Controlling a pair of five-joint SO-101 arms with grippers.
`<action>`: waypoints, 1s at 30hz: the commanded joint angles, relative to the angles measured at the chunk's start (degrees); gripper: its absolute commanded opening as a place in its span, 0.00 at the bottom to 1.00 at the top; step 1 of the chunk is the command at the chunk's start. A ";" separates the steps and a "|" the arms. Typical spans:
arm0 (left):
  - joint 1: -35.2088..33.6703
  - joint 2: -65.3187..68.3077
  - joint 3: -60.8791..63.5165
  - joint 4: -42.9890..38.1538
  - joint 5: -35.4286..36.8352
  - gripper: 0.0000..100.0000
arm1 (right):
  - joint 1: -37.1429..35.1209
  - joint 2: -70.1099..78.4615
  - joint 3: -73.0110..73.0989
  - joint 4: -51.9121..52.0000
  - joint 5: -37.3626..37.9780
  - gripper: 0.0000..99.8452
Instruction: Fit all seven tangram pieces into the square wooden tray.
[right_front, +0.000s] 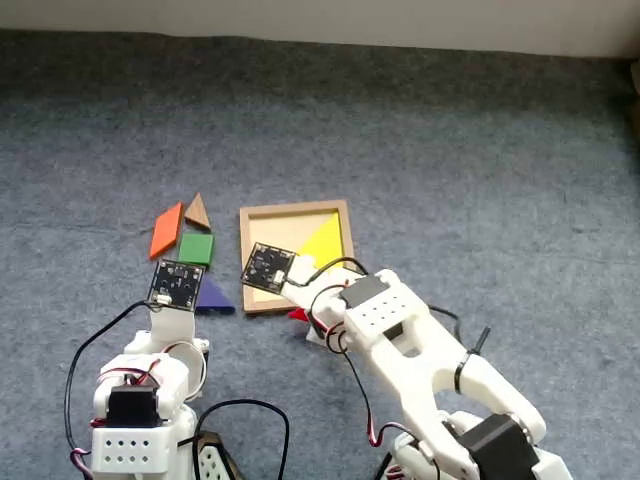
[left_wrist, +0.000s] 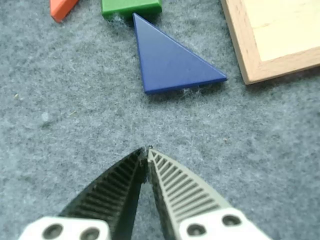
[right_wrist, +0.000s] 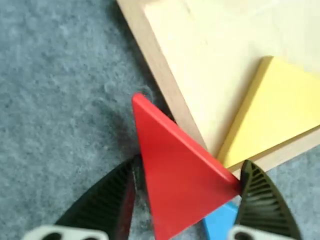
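Two grippers checked, jaws first. R gripper (right_wrist: 190, 170): jaws spread wide around the red triangle (right_wrist: 172, 150), one finger on a side, the other at a corner. Piece looks clamped edge-to-edge and tilted, prob. so it can be carried over the rim rather than shoved against it. A light blue piece (right_wrist: 220, 220) shows just beneath the red one, betw. the fingers; shape not determinable. Just beyond is the square wooden tray (right_wrist: 155, 65), its near rim overlapped by the red triangle's edge; contact cannot be confirmed. Inside, the yellow triangle (right_wrist: 280, 110) lies flat w/ one side along a wall, leaving most of the floor bare for the other pieces. L gripper (left_wrist: 147, 152): jaws closed tip to tip, nothing betw. them, low over the grey carpet (left_wrist: 50, 125), pointing at the dark blue triangle (left_wrist: 167, 62), near but apart. That triangle lies flat just beside the tray's outer corner. Green square (left_wrist: 131, 6) sits at its apex, touching or nearly so; orange parallelogram (right_front: 167, 230) and small brown triangle (right_front: 198, 212) lie close by. Assessment: 1 of 7 placed; red appears to be the step in hand.
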 joint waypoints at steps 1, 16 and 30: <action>-0.75 -2.15 1.10 0.44 0.53 0.01 | 0.92 -2.86 -2.07 -1.27 -0.79 0.24; -0.75 -2.15 1.10 0.44 0.53 0.01 | 0.48 -2.86 -9.10 -7.87 -0.53 0.23; -0.75 -2.15 1.10 0.44 0.53 0.01 | -4.09 0.40 -14.20 -9.89 -0.44 0.23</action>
